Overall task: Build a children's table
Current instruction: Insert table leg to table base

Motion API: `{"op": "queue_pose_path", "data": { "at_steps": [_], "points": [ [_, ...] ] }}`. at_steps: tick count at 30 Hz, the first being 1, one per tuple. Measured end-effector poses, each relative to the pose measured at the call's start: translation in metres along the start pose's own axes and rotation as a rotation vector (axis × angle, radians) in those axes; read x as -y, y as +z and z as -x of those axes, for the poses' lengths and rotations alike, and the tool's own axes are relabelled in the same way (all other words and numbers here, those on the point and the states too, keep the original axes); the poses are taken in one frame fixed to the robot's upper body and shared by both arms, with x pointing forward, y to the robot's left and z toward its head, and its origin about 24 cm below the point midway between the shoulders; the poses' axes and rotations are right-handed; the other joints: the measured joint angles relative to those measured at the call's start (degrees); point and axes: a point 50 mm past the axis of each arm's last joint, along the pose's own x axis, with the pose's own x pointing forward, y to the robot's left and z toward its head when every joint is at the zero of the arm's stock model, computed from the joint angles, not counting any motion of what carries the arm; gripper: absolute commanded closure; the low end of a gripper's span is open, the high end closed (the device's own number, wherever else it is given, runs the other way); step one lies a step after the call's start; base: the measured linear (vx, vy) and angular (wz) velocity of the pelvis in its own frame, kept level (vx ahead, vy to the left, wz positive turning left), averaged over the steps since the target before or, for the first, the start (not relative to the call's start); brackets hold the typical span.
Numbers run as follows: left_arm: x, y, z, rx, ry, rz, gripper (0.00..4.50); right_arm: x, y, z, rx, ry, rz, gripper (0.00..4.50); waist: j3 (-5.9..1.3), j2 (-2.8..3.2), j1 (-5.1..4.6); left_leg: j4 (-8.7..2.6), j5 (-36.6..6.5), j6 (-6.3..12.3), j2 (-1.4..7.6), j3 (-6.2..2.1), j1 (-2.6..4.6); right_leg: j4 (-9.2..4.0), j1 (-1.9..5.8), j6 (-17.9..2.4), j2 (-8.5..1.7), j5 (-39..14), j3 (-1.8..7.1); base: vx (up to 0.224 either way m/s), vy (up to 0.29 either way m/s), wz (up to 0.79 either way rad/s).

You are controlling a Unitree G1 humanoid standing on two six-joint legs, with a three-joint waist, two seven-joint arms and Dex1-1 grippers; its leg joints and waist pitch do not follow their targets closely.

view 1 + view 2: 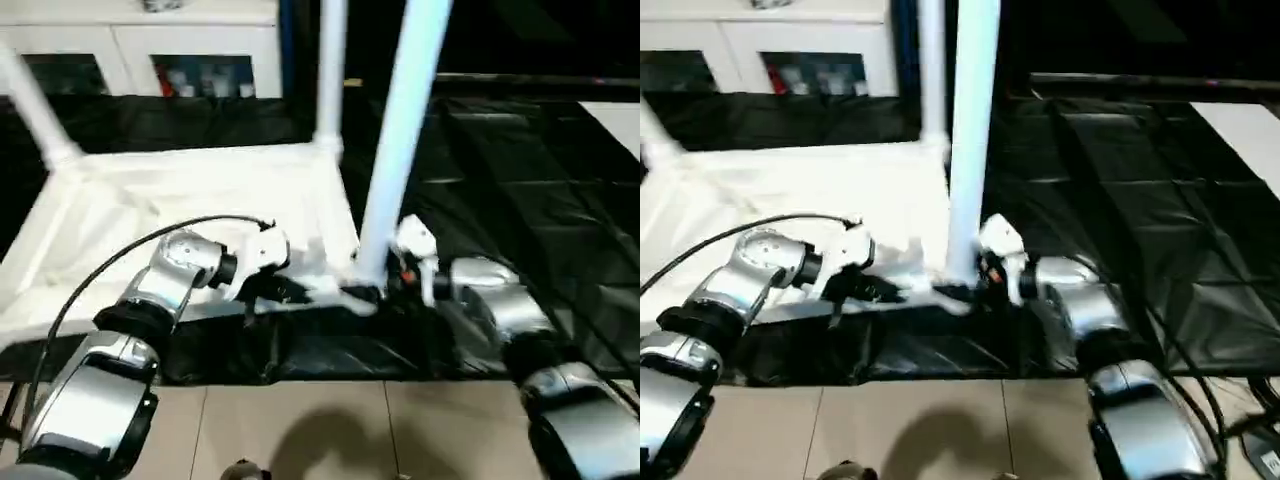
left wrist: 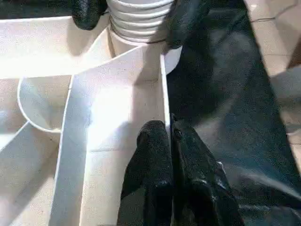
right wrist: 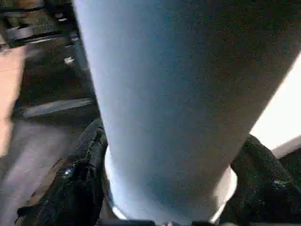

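near leg [image 1: 400,140] upright, leaning slightly | in tabletop [image 1: 120,200] corner socket

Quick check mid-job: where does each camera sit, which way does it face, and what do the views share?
Left eye, right eye: on the head, facing forward and down at the tabletop, over both forearms.
Left wrist: along the shut left claw on the rim.
Right wrist: along the right claw, around the near leg.
Shared: that leg, in all four.
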Motion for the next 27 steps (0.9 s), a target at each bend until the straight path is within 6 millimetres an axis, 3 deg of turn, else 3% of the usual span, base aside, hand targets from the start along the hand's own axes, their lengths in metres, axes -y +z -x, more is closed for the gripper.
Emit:
{"op": "queue_pose_path", "data": {
  "at_steps": [4, 15, 20, 22, 27],
  "points": [
    [0.003, -0.001, 0.000, 0.002, -0.038, -0.014, 4.50, -0.006, -0.001, 0.002, -0.008, 0.066, -0.009, 1.65, 0.00, 0.00, -0.03, 0.02, 0.0, 0.07, 0.00, -0.01, 0.04, 0.01, 0.03, 0.0, -0.01, 0.0, 0.04, 0.000, 0.000, 0.00],
    [0.004, -0.002, -0.001, 0.002, -0.042, -0.013, 4.50, -0.009, -0.003, 0.001, -0.009, 0.055, -0.027, 1.74, -0.01, 0.00, 0.03, 0.02, 0.1, 0.08, 0.00, 0.01, 0.10, 0.03, 0.11, 0.0, -0.02, 0.0, 0.11, 0.000, 0.000, 0.00],
    [-0.010, 0.001, -0.013, -0.013, 0.167, 0.054, 4.50, 0.006, -0.008, -0.016, 0.044, -0.297, -0.111, 1.74, -0.04, -0.04, -0.87, 0.01, 0.1, 0.07, -0.01, -0.06, 0.41, 0.08, 0.26, 0.0, -0.02, 0.1, 0.15, 0.000, 0.000, 0.00],
    [-0.016, 0.005, -0.022, -0.009, 0.251, 0.087, 4.50, 0.015, -0.006, -0.023, 0.055, -0.458, -0.155, 1.75, -0.04, -0.04, -1.75, -0.01, 0.1, 0.06, -0.05, -0.07, 0.46, 0.04, 0.25, 0.1, -0.02, 0.0, 0.27, 0.000, 0.000, 0.00],
    [-0.019, 0.013, -0.038, 0.004, 0.344, 0.128, 4.50, 0.023, -0.004, -0.033, 0.069, -0.676, -0.224, 1.75, -0.05, -0.05, -2.46, 0.00, 0.1, 0.07, -0.08, -0.05, 0.55, 0.00, 0.33, 0.1, -0.02, 0.1, 0.34, 0.000, 0.000, 0.00]
  ]
}}
